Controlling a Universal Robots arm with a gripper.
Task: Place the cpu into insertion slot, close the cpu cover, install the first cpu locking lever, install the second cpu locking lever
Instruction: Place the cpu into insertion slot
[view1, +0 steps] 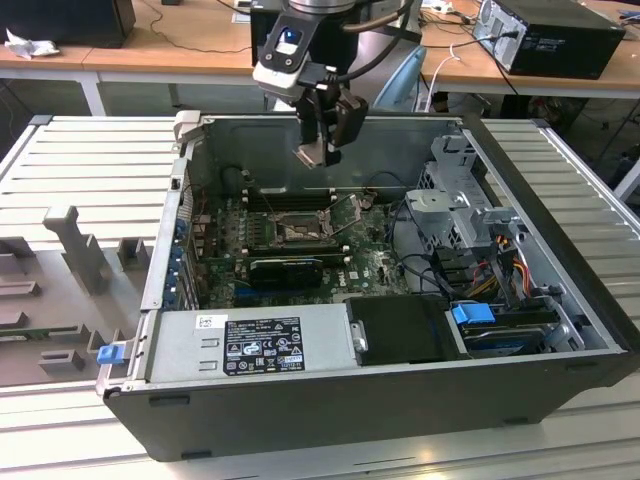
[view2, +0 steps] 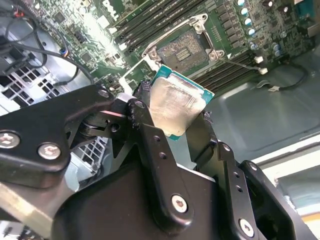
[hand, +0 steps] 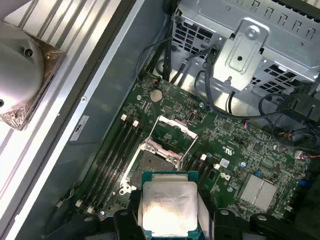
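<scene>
Hovering over the open computer case (view1: 350, 410), the gripper (view1: 318, 152) pinches the cpu (view1: 311, 155) by two opposite edges between its black fingers, well above the motherboard (view1: 370, 265). Black and white printed labels (view1: 262, 345) sit on the grey power supply (view1: 185, 348) at the case's near side in the exterior view; their text is too small to read. In both wrist views the cpu (view2: 177, 107) (hand: 169, 210) shows a pale silvery face, faintly printed, on a green-edged board. The insertion slot (view2: 187, 50) (hand: 151, 167) lies below, apart from the chip and uncovered, with the cpu cover (hand: 175, 124) tilted up beside it.
</scene>
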